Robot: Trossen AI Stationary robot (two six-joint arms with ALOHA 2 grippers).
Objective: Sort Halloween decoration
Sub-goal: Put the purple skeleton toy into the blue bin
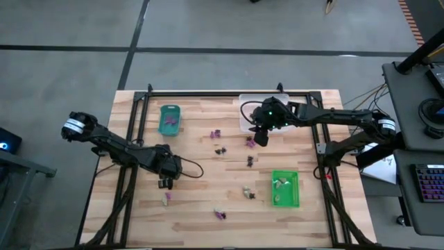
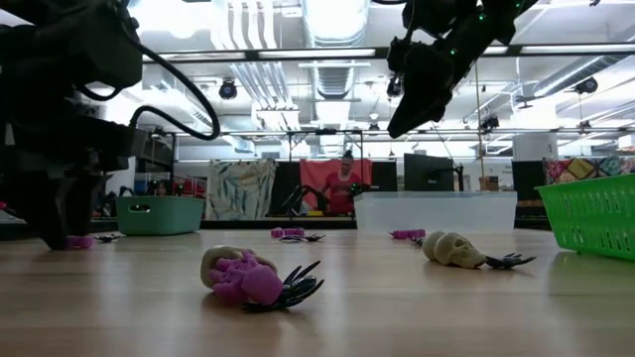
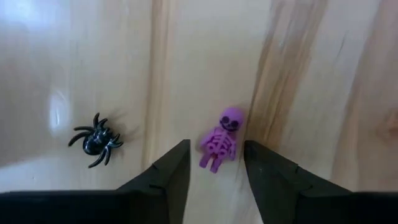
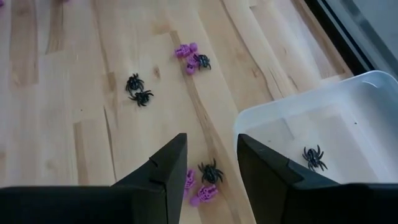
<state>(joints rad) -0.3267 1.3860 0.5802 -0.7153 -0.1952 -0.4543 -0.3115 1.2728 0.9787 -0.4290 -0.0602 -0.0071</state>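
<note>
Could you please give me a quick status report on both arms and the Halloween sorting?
Left gripper open, low over purple skeleton, black spider beside it. Right gripper open, empty, raised by clear tray. Nothing blocking.

I see my left gripper (image 1: 166, 183) low at the table's 8 o'clock, its 2 fingers (image 3: 168, 180) parted. My right gripper (image 1: 260, 137) hangs raised toward 1 o'clock, fingers (image 4: 163, 177) apart.

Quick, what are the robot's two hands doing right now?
Left hand: open, empty, low over the purple skeleton.
Right hand: open, empty, up beside the clear tray.
</note>
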